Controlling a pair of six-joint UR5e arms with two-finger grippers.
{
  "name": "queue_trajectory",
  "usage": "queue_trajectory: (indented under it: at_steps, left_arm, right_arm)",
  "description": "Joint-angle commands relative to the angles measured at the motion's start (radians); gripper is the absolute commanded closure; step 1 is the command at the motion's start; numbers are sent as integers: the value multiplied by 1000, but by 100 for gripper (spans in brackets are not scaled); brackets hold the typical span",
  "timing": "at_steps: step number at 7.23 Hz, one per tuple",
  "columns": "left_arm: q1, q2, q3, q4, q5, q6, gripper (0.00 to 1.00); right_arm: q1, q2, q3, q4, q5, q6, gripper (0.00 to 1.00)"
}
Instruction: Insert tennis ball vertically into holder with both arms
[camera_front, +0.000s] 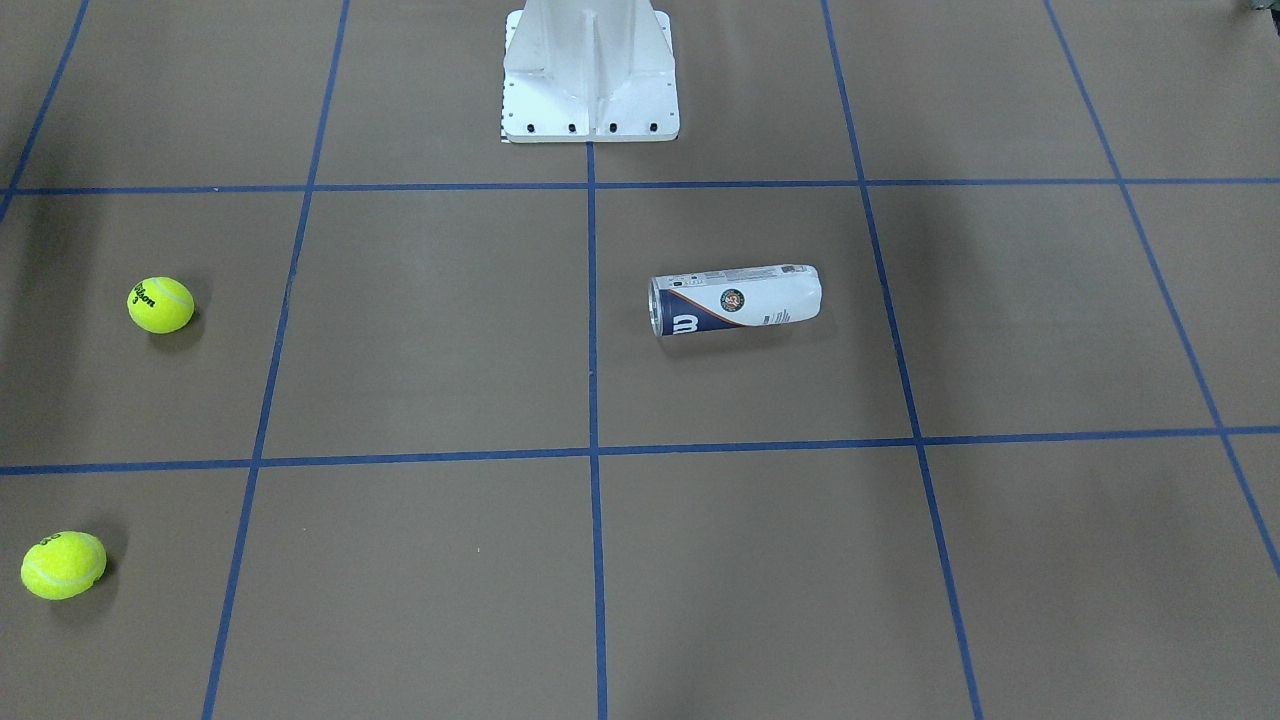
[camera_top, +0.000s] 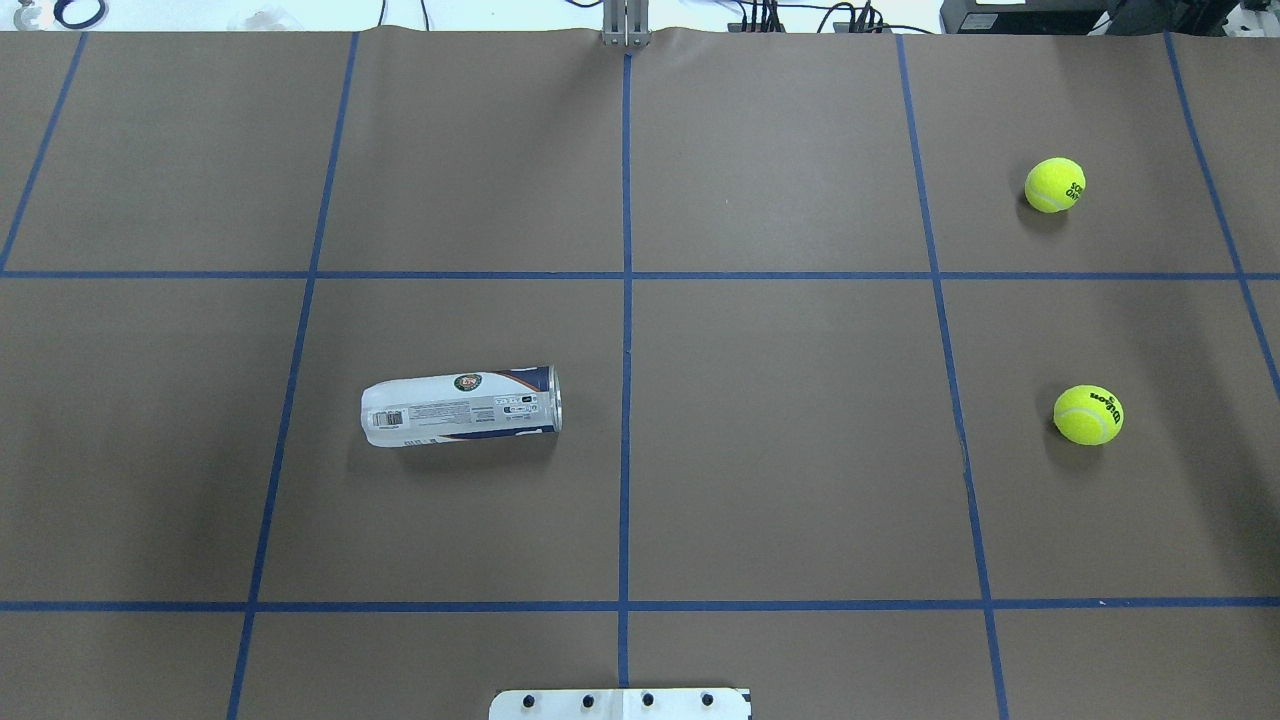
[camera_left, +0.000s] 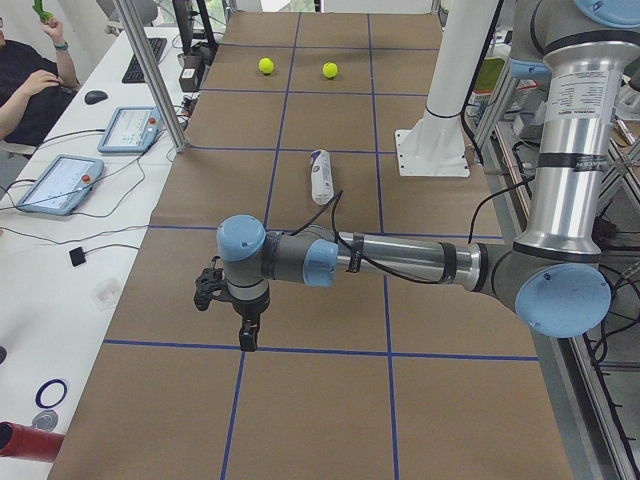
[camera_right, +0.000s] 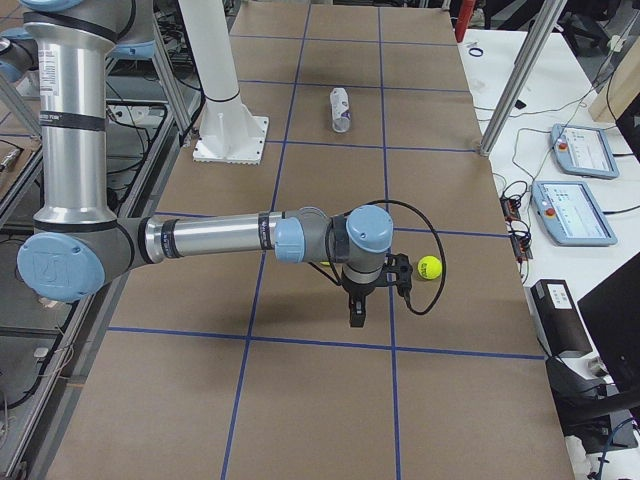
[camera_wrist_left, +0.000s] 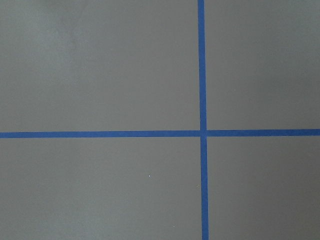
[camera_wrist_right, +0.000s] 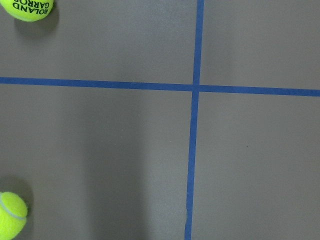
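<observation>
Front view: your tennis-ball can (camera_front: 735, 300) lies on its side on the desk (camera_front: 430, 330), with one tennis ball (camera_front: 160, 304) and a second ball (camera_front: 63, 565) well apart from it. Overhead: the can lies in the left half, metal mouth toward the centre line. Left side view: the left arm (camera_left: 400, 262) reaches over the desk, but you can't tell how its jaws stand. Right side view: same story for the right arm (camera_right: 210, 237), can't tell.

Robotics lab: jointed arms (camera_left: 400, 262), teach pendants (camera_right: 573, 212), tape-gridded table (camera_top: 800, 450).

Brown paper tbl (camera_top: 800, 450), blue tape grid (camera_top: 627, 330)
</observation>
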Motion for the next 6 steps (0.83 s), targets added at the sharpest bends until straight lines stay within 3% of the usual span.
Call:
queue_trajectory:
  at_steps: [1,2,3,5,6]
  left_arm:
    - [8,-116,-43,-38,-100,-12,1]
    - [62,-173,-118,-43,-102,-12,0]
    - [193,-281,-160,-11,-95,-103,0]
    - [370,-431,-162,22,-93,-279,0]
    - [431,-512,-143,146,-91,-279,0]
  right_arm:
    - [0,0,3,0,3,1,1]
    - [0,-2,3,0,3,1,1]
    - [0,-3,1,0,5,1,1]
    - [0,-2,-2,-1,5,1,1]
    - [0,-5,-3,-3,5,1,1]
